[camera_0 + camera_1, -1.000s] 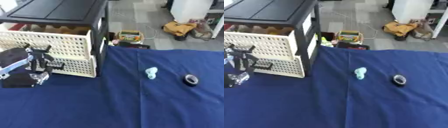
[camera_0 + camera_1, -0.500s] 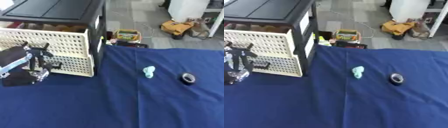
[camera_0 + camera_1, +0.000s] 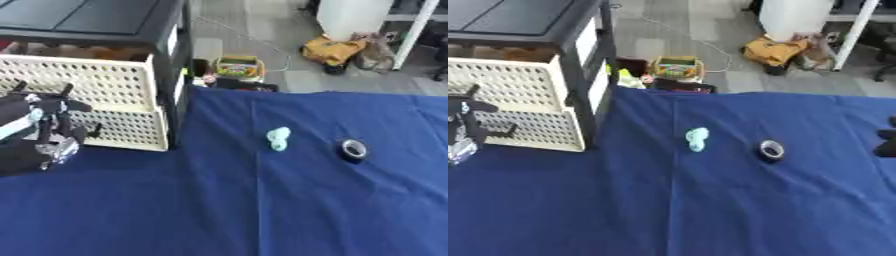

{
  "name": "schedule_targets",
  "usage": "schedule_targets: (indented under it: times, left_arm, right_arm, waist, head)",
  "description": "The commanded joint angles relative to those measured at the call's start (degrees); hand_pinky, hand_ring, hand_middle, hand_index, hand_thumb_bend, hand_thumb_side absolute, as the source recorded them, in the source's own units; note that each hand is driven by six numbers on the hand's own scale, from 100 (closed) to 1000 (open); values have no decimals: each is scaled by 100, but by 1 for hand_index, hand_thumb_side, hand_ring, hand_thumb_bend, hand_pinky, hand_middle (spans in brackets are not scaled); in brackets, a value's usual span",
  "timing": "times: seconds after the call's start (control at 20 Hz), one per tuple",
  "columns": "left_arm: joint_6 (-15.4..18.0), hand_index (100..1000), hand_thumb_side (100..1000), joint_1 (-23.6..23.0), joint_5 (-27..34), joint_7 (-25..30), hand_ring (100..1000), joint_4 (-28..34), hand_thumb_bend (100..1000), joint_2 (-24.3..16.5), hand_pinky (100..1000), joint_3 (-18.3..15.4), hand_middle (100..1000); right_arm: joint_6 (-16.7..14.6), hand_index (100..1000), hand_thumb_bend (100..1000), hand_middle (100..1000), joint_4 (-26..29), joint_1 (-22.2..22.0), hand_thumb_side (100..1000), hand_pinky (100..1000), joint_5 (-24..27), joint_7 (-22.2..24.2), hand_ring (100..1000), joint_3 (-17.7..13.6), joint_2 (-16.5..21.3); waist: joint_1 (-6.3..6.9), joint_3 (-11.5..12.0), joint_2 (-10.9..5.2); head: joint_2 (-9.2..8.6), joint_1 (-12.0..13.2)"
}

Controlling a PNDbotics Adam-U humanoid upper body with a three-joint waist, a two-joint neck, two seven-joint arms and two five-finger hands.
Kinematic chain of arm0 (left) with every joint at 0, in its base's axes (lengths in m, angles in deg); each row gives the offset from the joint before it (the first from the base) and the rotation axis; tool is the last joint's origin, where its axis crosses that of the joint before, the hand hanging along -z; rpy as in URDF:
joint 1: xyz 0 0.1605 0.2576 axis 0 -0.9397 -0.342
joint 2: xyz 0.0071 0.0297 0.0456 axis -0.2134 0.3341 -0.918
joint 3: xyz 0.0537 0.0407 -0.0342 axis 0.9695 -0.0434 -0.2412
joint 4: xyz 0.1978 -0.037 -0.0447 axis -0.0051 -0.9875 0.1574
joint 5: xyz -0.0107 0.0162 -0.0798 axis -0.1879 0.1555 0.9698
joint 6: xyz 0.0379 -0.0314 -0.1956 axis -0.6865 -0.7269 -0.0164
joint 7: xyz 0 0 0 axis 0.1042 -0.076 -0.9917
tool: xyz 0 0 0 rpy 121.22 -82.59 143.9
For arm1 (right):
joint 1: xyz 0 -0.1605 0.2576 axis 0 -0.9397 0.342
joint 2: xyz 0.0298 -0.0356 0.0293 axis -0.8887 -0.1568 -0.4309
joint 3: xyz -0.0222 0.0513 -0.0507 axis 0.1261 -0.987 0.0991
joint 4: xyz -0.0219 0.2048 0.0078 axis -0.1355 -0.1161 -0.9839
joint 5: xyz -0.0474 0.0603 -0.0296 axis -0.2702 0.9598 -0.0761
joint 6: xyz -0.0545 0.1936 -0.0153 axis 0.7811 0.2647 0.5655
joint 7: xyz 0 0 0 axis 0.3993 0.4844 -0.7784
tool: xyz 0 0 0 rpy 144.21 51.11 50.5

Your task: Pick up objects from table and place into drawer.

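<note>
At left of frame, your left hand (image 3: 48,131) hovers, fingers spread and empty, before the cream perforated plastic drawer (image 3: 105,95); right hand's (image 3: 885,142) fingers I cannot tell.

Blue-clothed table (image 3: 262,210) bears a pale green object (image 3: 278,138), black tape roll (image 3: 353,149)

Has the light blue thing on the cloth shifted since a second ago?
No. The light blue object lies just as far left of the black tape roll as before; only the camera moved.
</note>
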Motion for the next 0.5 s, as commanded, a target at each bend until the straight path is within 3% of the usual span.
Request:
schedule_targets:
  times: [0.05,0.35,0.5]
  left_arm:
    - [21,900,924,-40,94,79,340,193,100,-113,667,-27,490]
    - [14,797,978,-684,340,703,290,1385,100,-309,606,-96,458]
    - [-73,754,1000,-1024,670,1070,290,2041,100,-291,628,-217,453]
  right_arm:
    - [-5,720,110,429,92,2,936,549,46,30,682,-70,74]
    - [-9,719,107,430,92,-11,936,550,82,23,681,-97,83]
    - [-16,717,105,429,92,0,936,550,112,25,681,-103,98]
  waist:
    - [21,-7,-202]
    - [30,8,-260]
    - [34,13,-286]
  head:
    - [40,-40]
    - [134,-140]
    - [229,-177]
